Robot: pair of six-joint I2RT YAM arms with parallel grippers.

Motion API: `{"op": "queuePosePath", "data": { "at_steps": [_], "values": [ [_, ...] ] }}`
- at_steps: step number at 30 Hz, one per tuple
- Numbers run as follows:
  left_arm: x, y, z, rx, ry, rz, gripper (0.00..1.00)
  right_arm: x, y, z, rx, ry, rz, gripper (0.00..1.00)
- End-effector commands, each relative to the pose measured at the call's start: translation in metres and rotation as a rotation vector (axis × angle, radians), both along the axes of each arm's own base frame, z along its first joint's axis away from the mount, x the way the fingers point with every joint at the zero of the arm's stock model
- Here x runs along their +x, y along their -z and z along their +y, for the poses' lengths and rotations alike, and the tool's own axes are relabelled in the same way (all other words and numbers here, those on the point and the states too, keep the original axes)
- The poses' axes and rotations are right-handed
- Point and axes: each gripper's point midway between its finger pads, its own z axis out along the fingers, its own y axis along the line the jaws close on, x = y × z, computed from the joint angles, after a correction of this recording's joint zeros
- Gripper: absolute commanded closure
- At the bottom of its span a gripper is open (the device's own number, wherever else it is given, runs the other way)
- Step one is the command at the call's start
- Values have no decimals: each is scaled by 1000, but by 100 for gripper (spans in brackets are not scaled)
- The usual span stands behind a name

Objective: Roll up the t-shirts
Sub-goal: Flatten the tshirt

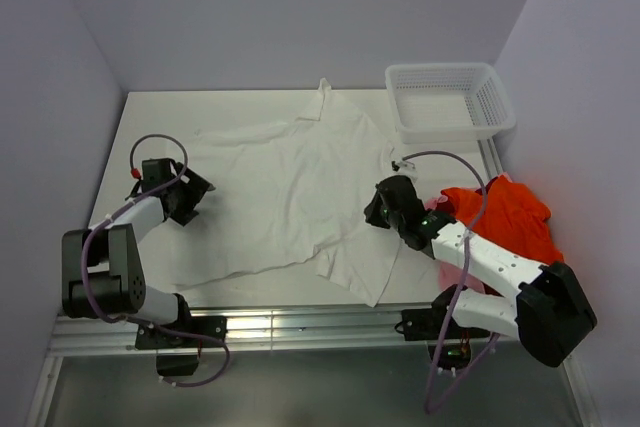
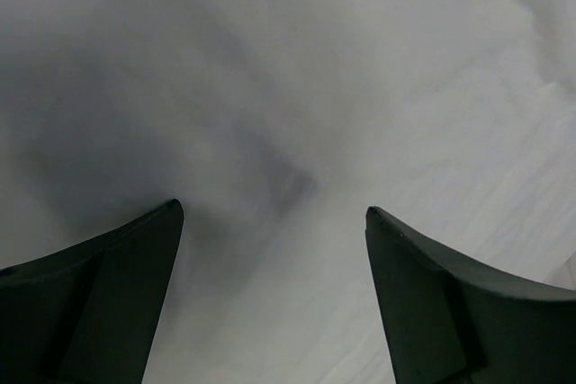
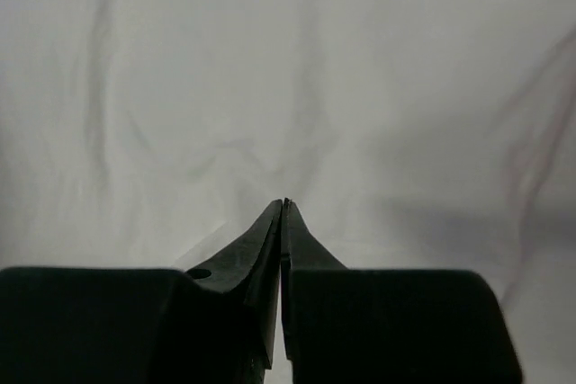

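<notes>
A white t-shirt (image 1: 290, 187) lies spread flat across the middle of the table. My left gripper (image 1: 195, 195) hangs at its left edge, by the hem. Its jaws are open wide over white cloth (image 2: 360, 87), with nothing between the fingers (image 2: 274, 213). My right gripper (image 1: 378, 209) is low over the shirt's right side. In the right wrist view its tips (image 3: 286, 201) meet above the cloth (image 3: 270, 69), and wrinkles run in toward them. An orange-red t-shirt (image 1: 510, 212) lies bunched at the right, partly under the right arm.
A white mesh basket (image 1: 495, 97) stands at the back right corner. Grey walls close in the table at the left, back and right. A metal rail runs along the near edge by the arm bases.
</notes>
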Motion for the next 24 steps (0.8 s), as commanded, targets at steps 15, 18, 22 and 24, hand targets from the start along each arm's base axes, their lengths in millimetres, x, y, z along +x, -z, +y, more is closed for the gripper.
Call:
{"op": "queuePosePath", "data": {
  "at_steps": [15,18,22,24],
  "values": [
    [59,21,31,128,-49,13,12,36,56,-89,-183,370,184,100],
    [64,21,35,129,-53,17,12,39,57,-93,-208,403,205,100],
    [67,20,37,132,-53,14,12,43,52,-101,-212,447,183,100],
    [68,20,40,136,-54,17,12,43,53,-105,-220,464,188,100]
  ]
}}
